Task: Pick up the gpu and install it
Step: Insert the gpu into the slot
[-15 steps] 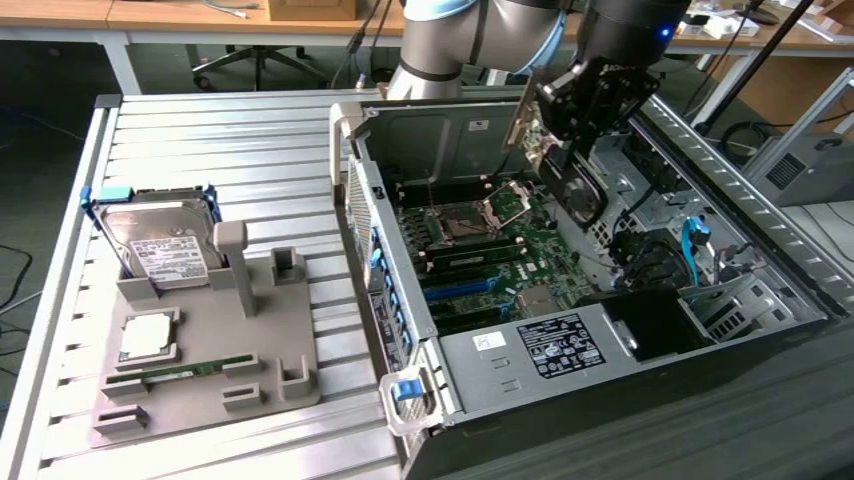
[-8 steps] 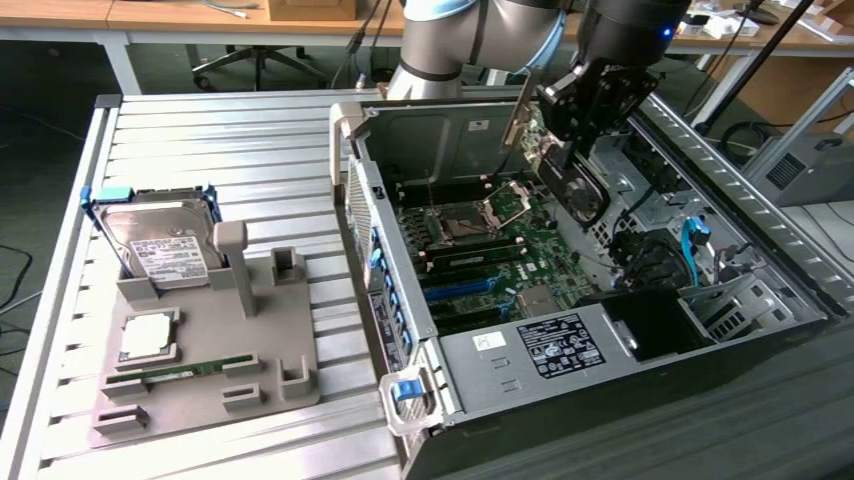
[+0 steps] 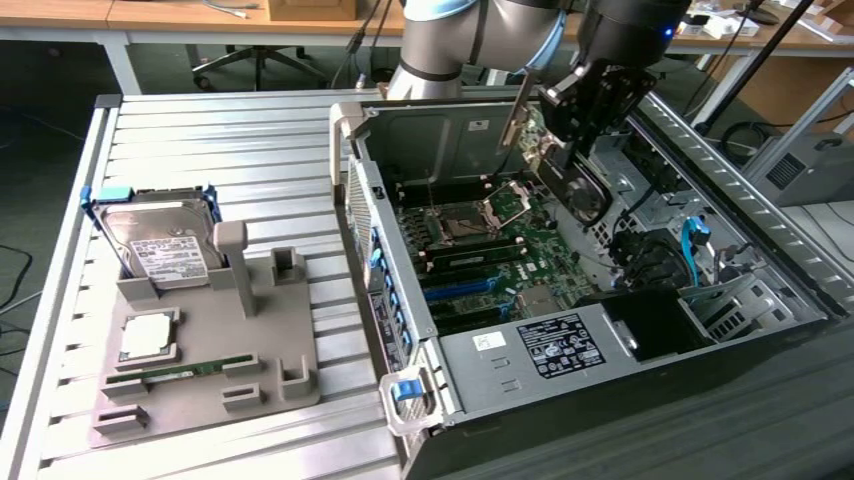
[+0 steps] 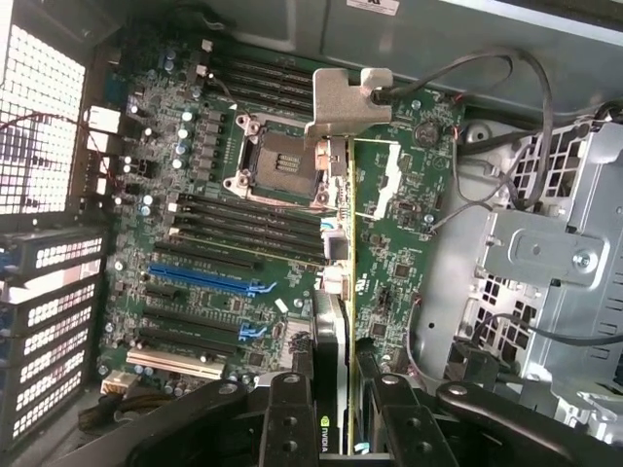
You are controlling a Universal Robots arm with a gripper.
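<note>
Gripper [image 3: 583, 118] is over the open case [image 3: 358, 190], fingers [image 4: 292, 413] pinched on the gpu [image 3: 558, 168], one on each side of the card. The gpu hangs on edge above the motherboard [image 3: 501, 255]; I can't tell whether it touches a slot. Its metal bracket [image 3: 513, 112] sits at the end toward the case's far wall. From the wrist, the card runs edge-on beside the CPU socket [image 4: 277, 161]. On the exterior view's left, the hard drive [image 3: 160, 250] and memory stick [image 3: 180, 372] sit on the grey tray [image 3: 287, 340].
</note>
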